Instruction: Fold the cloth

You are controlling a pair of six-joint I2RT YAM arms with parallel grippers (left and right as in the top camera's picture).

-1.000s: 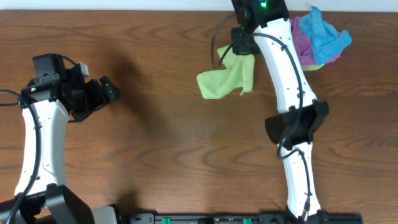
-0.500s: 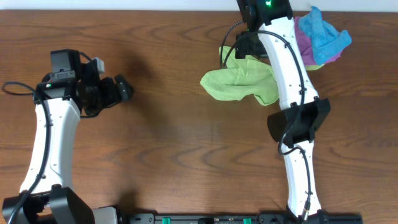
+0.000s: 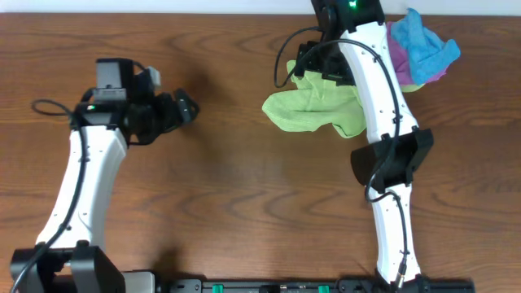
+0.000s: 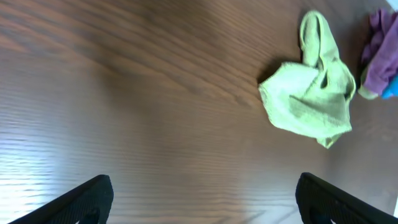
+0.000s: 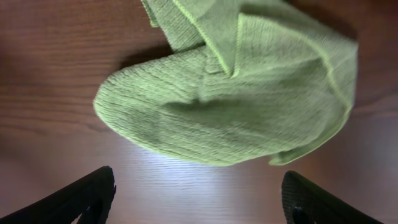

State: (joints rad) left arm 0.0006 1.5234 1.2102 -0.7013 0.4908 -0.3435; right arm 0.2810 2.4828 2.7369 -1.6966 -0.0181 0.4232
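Wooden table — cloth lies crumpled beneath the spread right gripper.

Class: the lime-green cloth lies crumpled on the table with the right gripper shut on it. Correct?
No. The right gripper is open, not gripping the cloth, as the right wrist view shows. The cloth does lie crumpled on the table.

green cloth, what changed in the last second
The right fingers opened and let go of the lime-green cloth, which went from a narrow bunch to lying spread wider on the table. The left arm swung right, toward the cloth, with the left fingers open throughout. The purple cloth and blue cloth stayed put.
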